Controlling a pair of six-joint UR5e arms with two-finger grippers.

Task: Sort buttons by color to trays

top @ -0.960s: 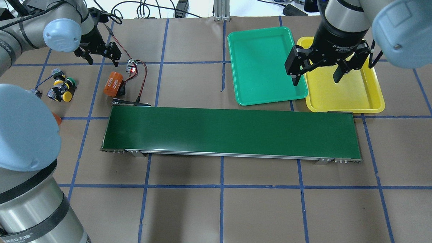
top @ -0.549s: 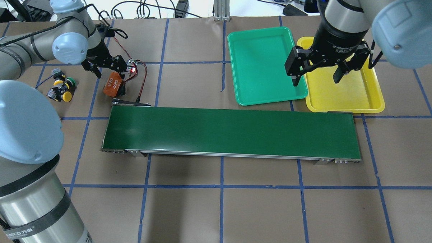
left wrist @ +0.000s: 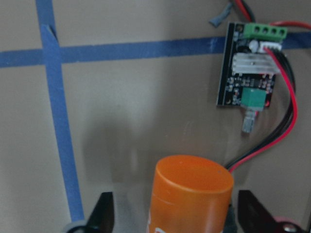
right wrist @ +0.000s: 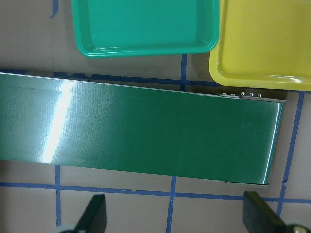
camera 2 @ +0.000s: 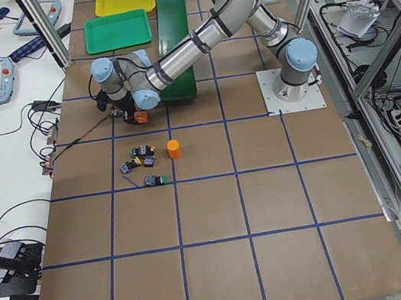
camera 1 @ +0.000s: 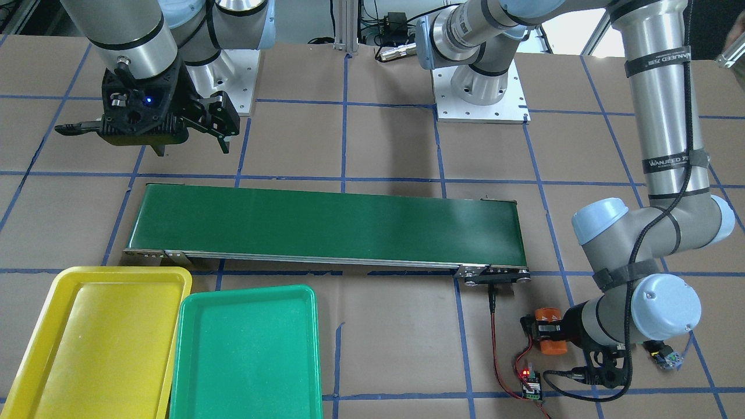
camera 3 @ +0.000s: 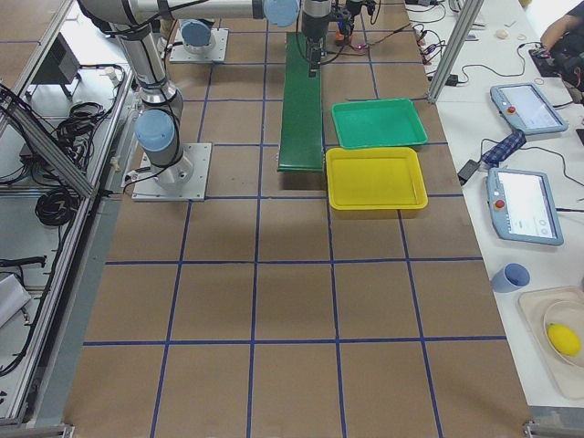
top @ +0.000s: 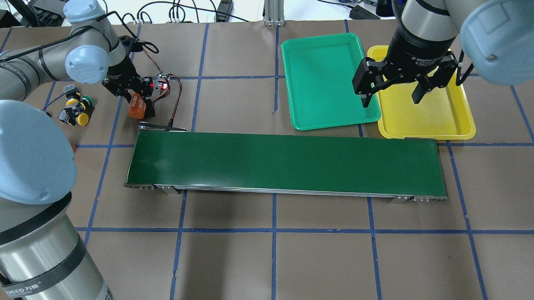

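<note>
Several buttons [top: 76, 110] with yellow and green caps lie in a cluster at the table's far left; they also show in the exterior left view [camera 2: 140, 159]. My left gripper [top: 133, 92] is to their right. It is partly open, and its fingers [left wrist: 103, 211] straddle an orange cylinder [left wrist: 192, 189] marked "4680" and are closing on it. My right gripper [top: 391, 93] is open and empty. It hangs high over the conveyor belt. The green tray [top: 323, 76] and the yellow tray [top: 428, 115] hold nothing.
A long dark-green conveyor belt [top: 284, 161] runs across the middle, just in front of the trays. A small controller board [top: 163, 82] with red and black wires lies beside the orange cylinder. A second orange cylinder [camera 2: 174, 148] stands near the buttons.
My left gripper has moved right and down, away from the buttons, and now straddles the orange cylinder. The right arm has not moved.
</note>
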